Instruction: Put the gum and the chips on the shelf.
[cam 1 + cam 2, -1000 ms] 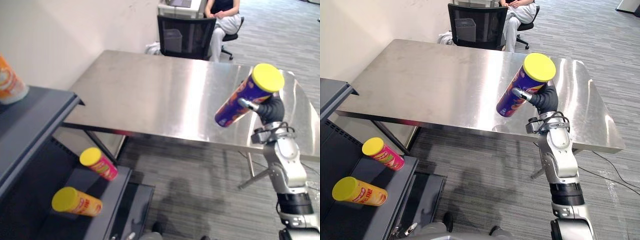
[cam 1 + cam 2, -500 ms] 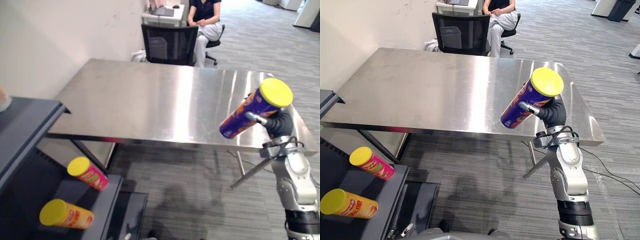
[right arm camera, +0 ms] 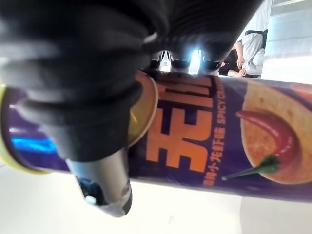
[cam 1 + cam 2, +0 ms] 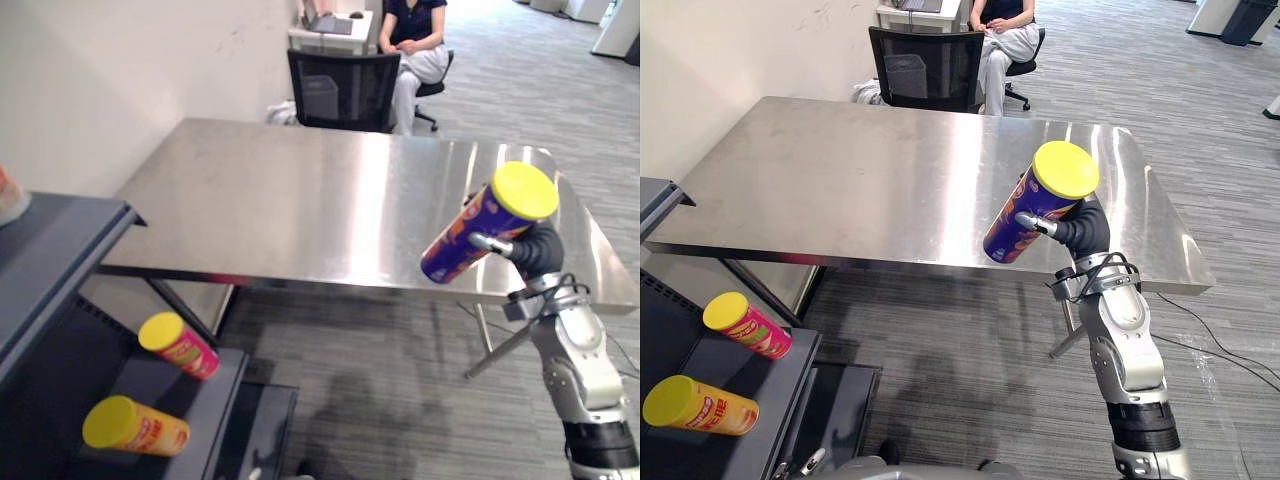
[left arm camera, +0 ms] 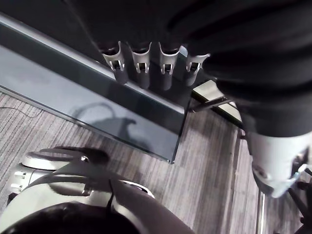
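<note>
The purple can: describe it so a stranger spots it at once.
Find the steel table. Over its near right edge the right hand holds a can tilted in the air. It alone is purple; the pink can and orange can stand on the shelf.

Held the right arm up from the lower right side, bent at the elbow, with the wrist turned in to the left. Had the right hand (image 4: 1087, 228) wrapped tight round a purple chips can (image 4: 1032, 198), fingers (image 3: 180, 62) on one side and thumb (image 3: 105, 185) on the other. Let the left hand (image 5: 143, 66) hang down low, fingers straight and loose in a row.
</note>
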